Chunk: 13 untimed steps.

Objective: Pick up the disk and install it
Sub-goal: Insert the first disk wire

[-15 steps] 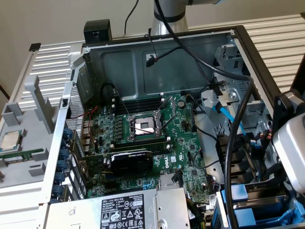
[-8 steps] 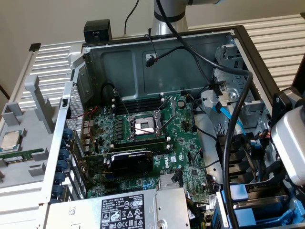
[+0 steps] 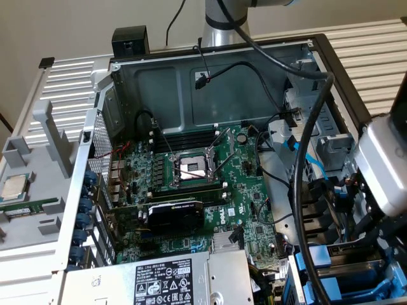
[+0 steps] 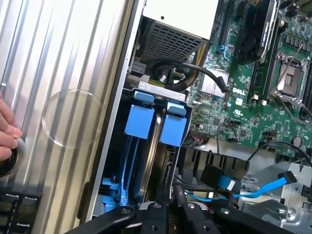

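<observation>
Two blue plastic carrier frames (image 4: 139,119) (image 4: 173,127) stand side by side in the drive bay of the open computer case. A silver metal drive edge (image 4: 154,141) shows between them; I take this for the disk, seated in the bay. My gripper (image 4: 170,214) hovers just off the bay's end, its black fingers (image 4: 157,214) drawn together with nothing between them. In the exterior view the arm's pale wrist (image 3: 381,168) hangs over the bay's blue carriers (image 3: 318,259) at the exterior view's right.
The motherboard (image 3: 191,184) with its bare CPU socket (image 3: 191,168) fills the case's middle. The grey power supply (image 3: 172,279) lies at the front. Blue and black cables (image 4: 253,187) cross beside the bay. A person's hand (image 4: 7,129) rests on the ribbed surface (image 4: 63,73).
</observation>
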{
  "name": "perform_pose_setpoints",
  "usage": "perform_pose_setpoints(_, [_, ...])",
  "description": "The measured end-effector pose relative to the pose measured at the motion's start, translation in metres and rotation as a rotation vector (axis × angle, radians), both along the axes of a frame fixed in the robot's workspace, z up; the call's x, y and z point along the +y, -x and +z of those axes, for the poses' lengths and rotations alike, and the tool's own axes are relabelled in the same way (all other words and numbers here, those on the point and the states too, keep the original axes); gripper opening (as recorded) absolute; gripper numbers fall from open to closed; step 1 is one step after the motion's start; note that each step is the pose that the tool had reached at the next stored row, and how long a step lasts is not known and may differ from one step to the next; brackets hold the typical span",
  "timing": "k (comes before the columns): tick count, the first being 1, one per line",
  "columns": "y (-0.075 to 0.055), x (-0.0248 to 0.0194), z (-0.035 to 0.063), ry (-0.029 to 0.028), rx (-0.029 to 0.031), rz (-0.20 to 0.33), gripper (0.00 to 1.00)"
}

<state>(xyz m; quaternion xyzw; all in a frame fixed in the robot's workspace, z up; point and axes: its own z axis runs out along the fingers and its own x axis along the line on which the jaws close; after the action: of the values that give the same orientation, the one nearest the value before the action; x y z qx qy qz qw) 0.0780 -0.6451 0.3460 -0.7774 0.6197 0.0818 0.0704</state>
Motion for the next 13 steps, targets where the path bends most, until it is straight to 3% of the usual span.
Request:
perform_pose_setpoints(1, [0.000,0.0026,0.0009,0.0118,0.0000,0.000,0.17])
perform_pose_setpoints(3, [0.000,0.0078,0.0034,0.0280,0.0000,0.000,0.17])
perform_pose_setpoints(5, [0.000,0.0126,0.0054,0.0479,0.0000,0.000,0.17])
perform_pose_setpoints(6, [0.000,0.0145,0.0059,0.0611,0.0000,0.000,0.17])
perform_pose_setpoints(8, [0.000,0.0180,0.0064,0.0933,0.0000,0.000,0.17])
perform_pose_setpoints(10, [0.000,0.0220,0.0075,0.1192,0.0000,0.000,0.17])
perform_pose_setpoints(13, [0.001,0.0293,0.0113,0.1444,-0.0001,0.000,0.17])
